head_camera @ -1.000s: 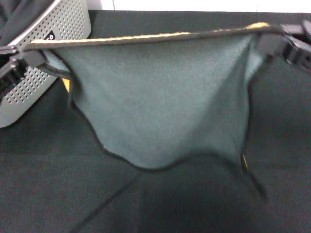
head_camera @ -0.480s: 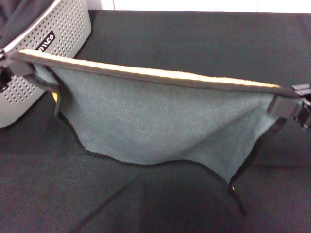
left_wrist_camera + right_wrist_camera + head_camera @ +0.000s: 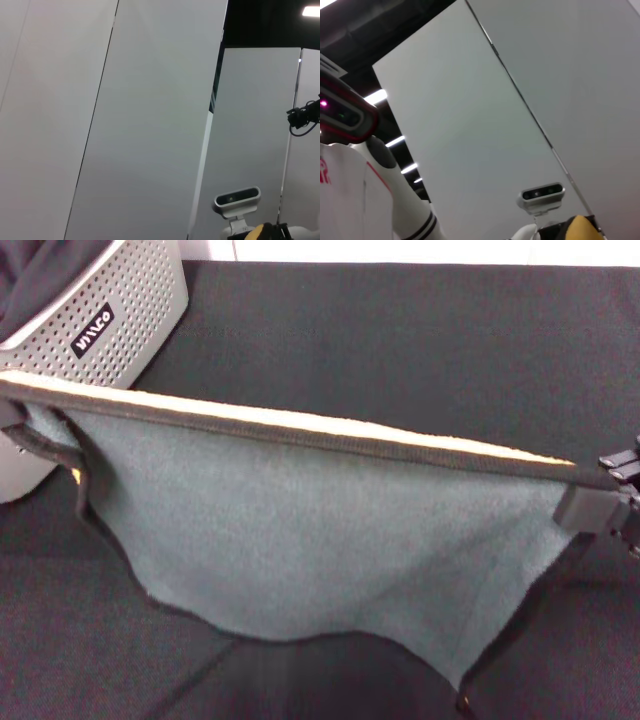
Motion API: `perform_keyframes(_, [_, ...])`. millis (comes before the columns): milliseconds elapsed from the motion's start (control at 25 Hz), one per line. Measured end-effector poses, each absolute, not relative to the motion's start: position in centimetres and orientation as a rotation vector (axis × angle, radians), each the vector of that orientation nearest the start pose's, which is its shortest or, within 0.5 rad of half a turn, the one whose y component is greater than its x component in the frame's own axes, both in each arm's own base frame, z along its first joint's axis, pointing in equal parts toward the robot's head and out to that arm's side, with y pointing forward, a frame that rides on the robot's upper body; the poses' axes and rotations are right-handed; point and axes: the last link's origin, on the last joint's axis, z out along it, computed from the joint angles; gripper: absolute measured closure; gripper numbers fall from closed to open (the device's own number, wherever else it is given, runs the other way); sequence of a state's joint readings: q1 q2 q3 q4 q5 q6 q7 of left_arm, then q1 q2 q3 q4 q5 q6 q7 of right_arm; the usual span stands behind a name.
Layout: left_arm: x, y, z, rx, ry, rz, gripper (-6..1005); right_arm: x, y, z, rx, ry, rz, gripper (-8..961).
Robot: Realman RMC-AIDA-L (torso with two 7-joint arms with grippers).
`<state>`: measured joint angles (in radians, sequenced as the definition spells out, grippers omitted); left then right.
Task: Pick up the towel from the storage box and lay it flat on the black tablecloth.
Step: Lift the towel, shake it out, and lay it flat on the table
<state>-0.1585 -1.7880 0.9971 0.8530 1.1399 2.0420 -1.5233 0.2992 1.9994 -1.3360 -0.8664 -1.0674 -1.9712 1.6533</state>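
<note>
Towel (image 3: 300,530) out of storage box (image 3: 110,310), stretched taut above black tablecloth (image 3: 400,340). Right tool (image 3: 600,502) clamps one corner; left tool probably grips the other, off-frame. Remaining: lower, lay flat.

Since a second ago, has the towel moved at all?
Yes. The towel, stretched between the left gripper and right gripper, has come nearer the camera.
</note>
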Motion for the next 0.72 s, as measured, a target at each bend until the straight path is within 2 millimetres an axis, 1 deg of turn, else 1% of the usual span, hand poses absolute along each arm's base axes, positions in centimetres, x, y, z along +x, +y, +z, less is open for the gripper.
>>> perform_keyframes(400, [-26.7, 22.8, 15.1, -2.700, -0.419, -1.320, 992, 18.0, 24.8, 4.6, -2.925, 0.527, 1.723, 938])
perform_keyframes(720, [-26.3, 23.0, 14.3, -2.775, -0.432, -1.296, 991, 17.3, 26.4, 3.8, -2.938, 0.555, 1.701, 938])
